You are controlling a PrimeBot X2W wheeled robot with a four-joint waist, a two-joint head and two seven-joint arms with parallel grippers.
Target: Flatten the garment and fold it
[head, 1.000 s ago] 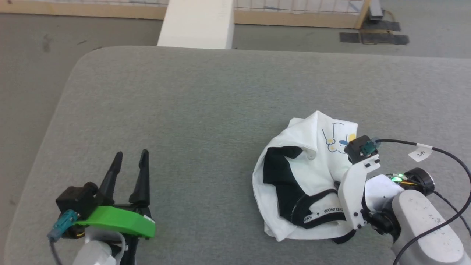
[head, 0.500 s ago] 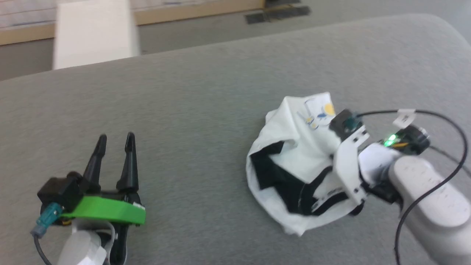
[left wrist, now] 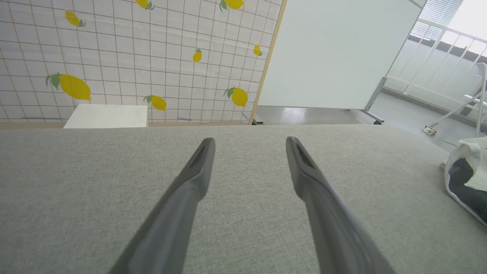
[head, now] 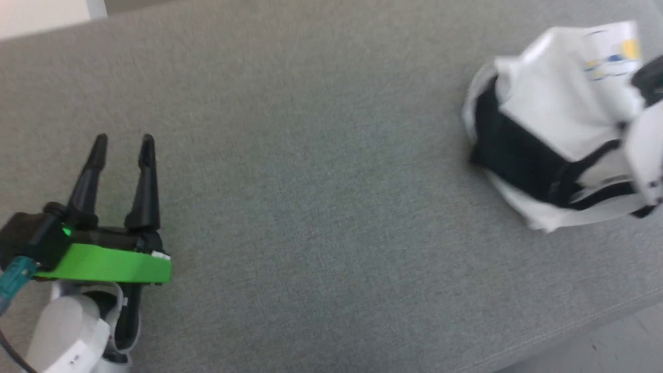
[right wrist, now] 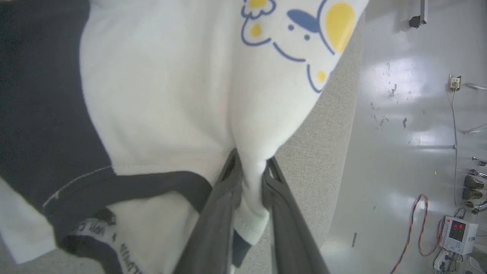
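Garment [right wrist: 152, 95]: soft matt cloth. Table cover [head: 311, 155]: rough grey woven fabric. Floor [right wrist: 399, 114]: glossy, smooth.

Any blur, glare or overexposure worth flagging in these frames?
Head view: motion blur throughout, smearing the garment at the right edge; the left pincer is crisper. Left wrist view: sharp, though the window at top right is blown out. Right wrist view: bright glare on the floor.

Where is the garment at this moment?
The garment is bunched at the upper right of the head view on the grey table, a fold pinched in the right gripper, well apart from the open left gripper.
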